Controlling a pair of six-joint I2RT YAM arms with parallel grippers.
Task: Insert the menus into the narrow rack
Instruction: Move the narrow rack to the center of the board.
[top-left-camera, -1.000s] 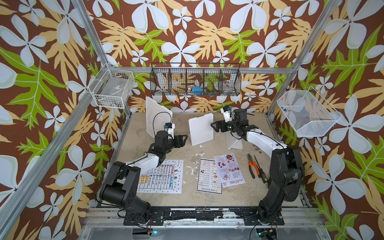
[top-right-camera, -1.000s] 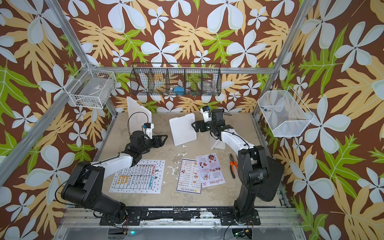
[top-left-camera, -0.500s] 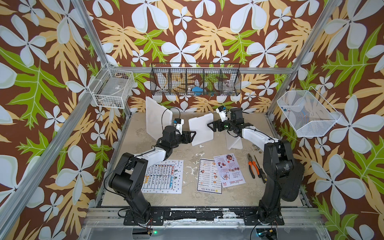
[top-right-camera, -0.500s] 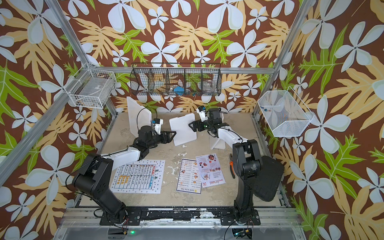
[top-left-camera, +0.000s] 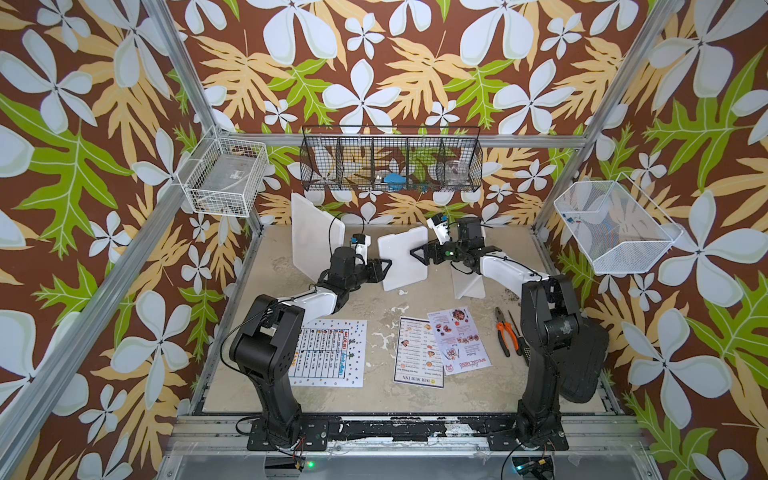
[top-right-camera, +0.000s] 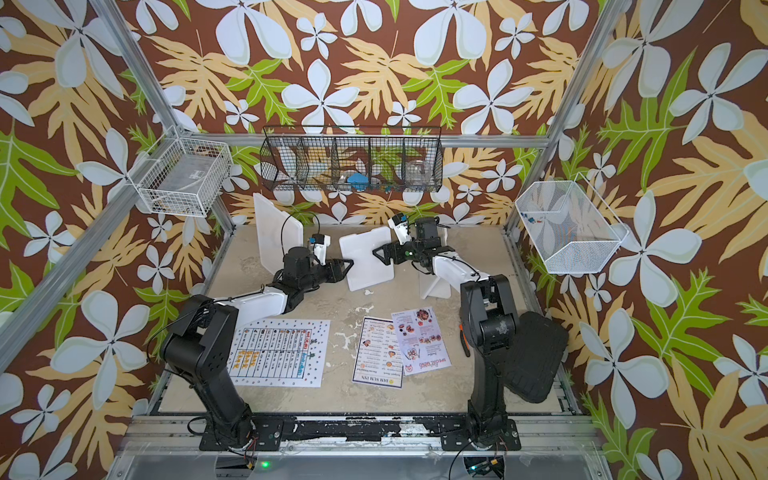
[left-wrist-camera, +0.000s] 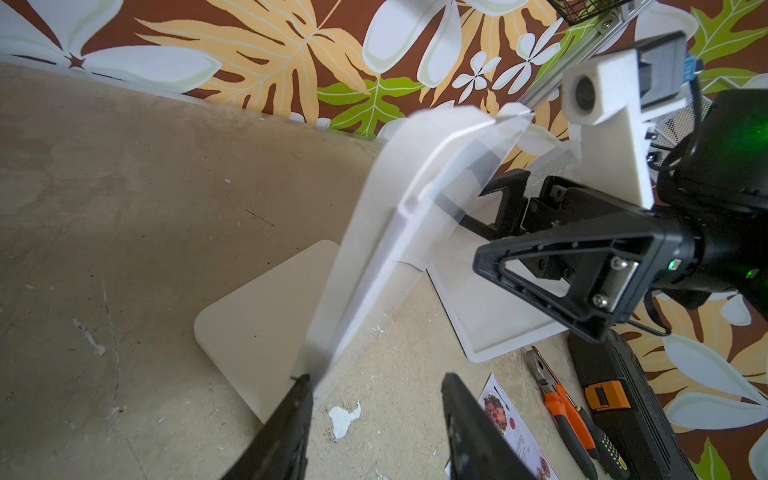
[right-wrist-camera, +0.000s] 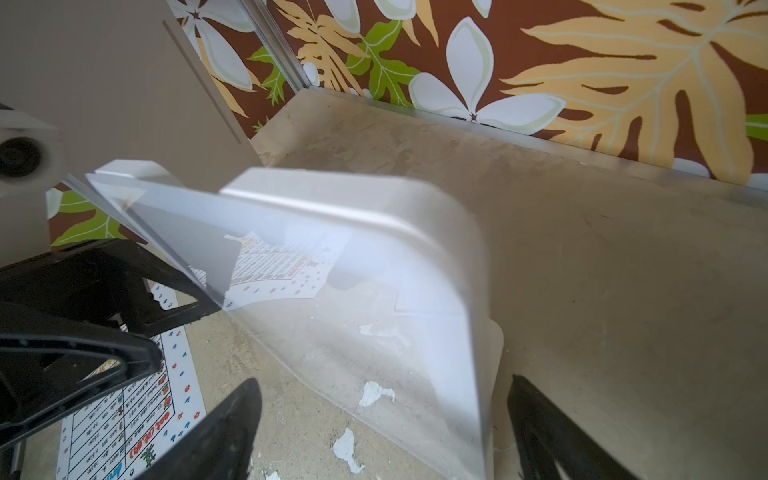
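Notably, menus (top-left-camera: 417, 353) lie on table (top-left-camera: 291, 266), outside clear-fronted rack (top-left-camera: 403, 259).

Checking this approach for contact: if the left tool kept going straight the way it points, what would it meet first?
The middle white stand: the left tool points at its side edge, very close. In the left wrist view that edge sits by one finger; exact depth is unclear.

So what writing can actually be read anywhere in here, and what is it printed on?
"DIM SUM INN": on the dark-bordered menu, upside down as the top views see it.
"SPECIAL MENU": on the pinkish menu, also upside down.
White dotted-border menu: its table has print, but it is too small to read.
The dish lists on the other two menus are likewise too small to read.
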